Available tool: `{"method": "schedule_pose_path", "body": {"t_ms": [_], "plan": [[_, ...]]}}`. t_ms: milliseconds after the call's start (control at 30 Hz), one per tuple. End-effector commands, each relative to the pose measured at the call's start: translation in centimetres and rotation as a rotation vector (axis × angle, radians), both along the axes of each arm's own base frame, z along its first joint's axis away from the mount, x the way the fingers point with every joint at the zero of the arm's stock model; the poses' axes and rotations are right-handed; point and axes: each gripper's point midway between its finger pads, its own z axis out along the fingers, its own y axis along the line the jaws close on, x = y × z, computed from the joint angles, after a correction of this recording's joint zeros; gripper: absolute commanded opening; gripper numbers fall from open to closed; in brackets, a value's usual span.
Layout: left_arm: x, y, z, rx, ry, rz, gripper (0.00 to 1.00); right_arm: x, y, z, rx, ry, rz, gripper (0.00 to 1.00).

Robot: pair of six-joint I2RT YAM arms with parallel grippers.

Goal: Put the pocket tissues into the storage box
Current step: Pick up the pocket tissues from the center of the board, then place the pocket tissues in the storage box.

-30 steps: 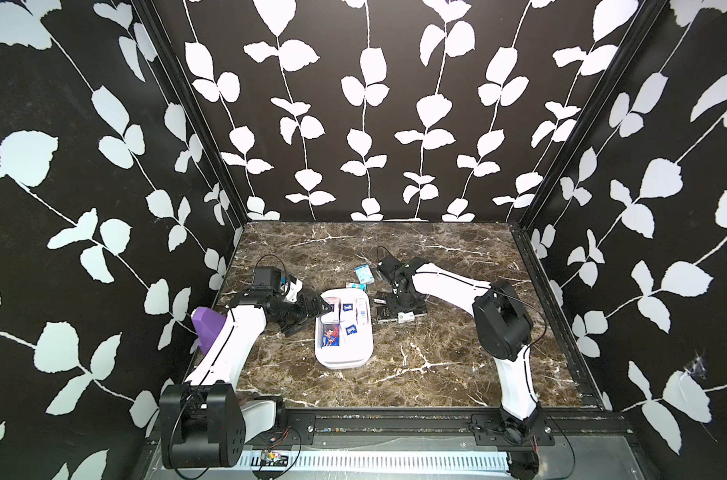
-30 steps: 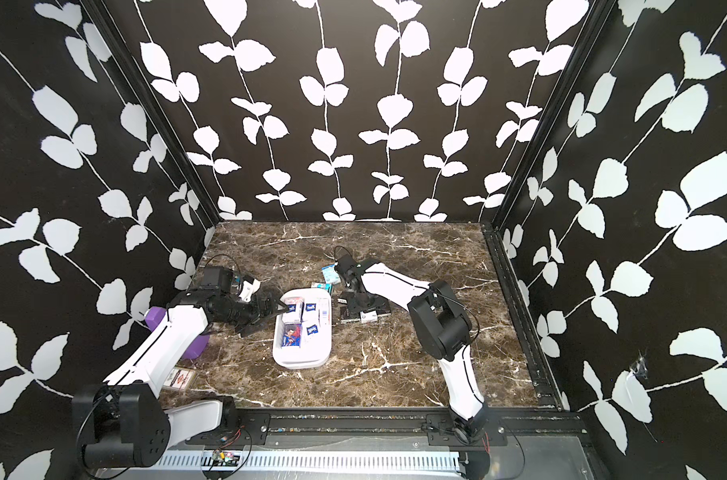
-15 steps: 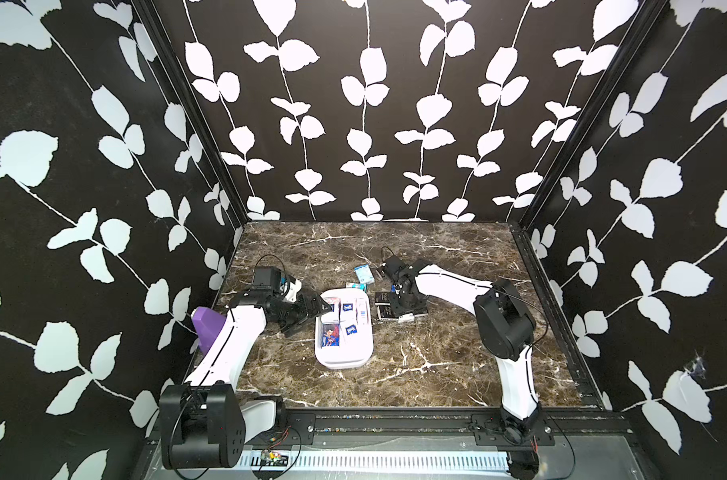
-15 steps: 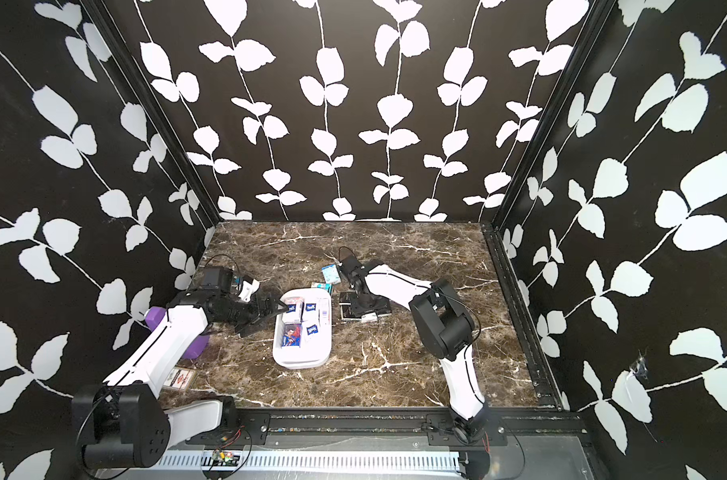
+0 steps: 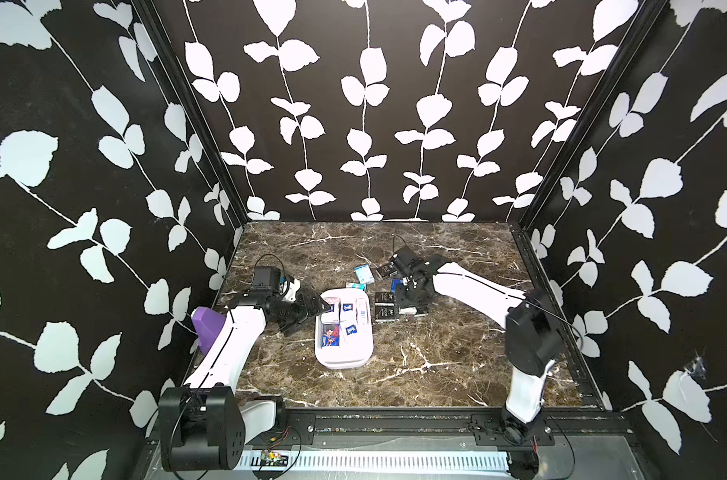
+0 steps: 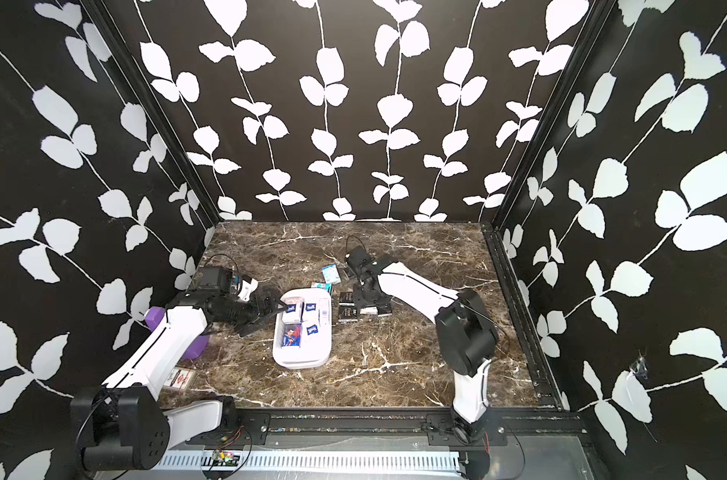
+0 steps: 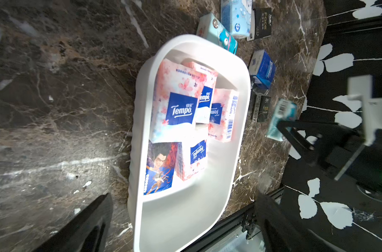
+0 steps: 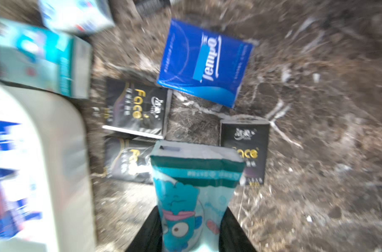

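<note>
R gripper (image 8: 189, 227) pinches a teal pack (image 8: 194, 174), long side poking out past its tips. Storage box (image 5: 345, 361) lies beside it, toward L gripper (image 5: 307, 316), which is wide open & empty.

The brand "Tempo" is printed in white on a blue panel on 4 pink-and-white packs (image 7: 181, 109) lying in the storage box (image 7: 185, 218); on 1 of them it is partly hidden. The same word is read, turned sideways, on the blue pack (image 8: 205, 63). "Face" is lettered in gold on 3 black packs (image 8: 137, 107) near it. A barcode is printed on the teal pack (image 7: 281, 115), but its digits cannot be read.
</note>
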Motion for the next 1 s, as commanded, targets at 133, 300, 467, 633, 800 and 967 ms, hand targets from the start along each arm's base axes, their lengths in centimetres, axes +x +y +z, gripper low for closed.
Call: {"method": "schedule_pose_path", "body": {"t_ms": [133, 300, 467, 633, 800, 967], "plan": [[0.1, 0.4, -0.6, 0.021, -0.014, 0.03, 0.99, -2.5, 2.8, 3.1, 0.132, -0.024, -0.043, 0.4], [0.1, 0.7, -0.8, 0.036, -0.012, 0.051, 0.99, -3.5, 8.6, 4.3, 0.236, -0.046, 0.009, 0.4], [-0.1, 1.3, -0.7, 0.07, -0.026, 0.069, 0.99, -4.0, 13.7, 4.2, 0.271, -0.049, 0.057, 0.4], [-0.5, 1.9, -0.5, 0.107, -0.043, 0.083, 0.99, -3.4, 17.2, 3.1, 0.283, -0.048, 0.062, 0.4], [-0.9, 2.2, -0.3, 0.126, -0.052, 0.084, 0.99, -1.9, 18.5, 2.4, 0.269, -0.069, 0.027, 0.39], [-1.1, 2.3, -0.3, 0.134, -0.059, 0.08, 0.99, -0.9, 19.1, 1.6, 0.215, -0.069, 0.025, 0.4]]}}
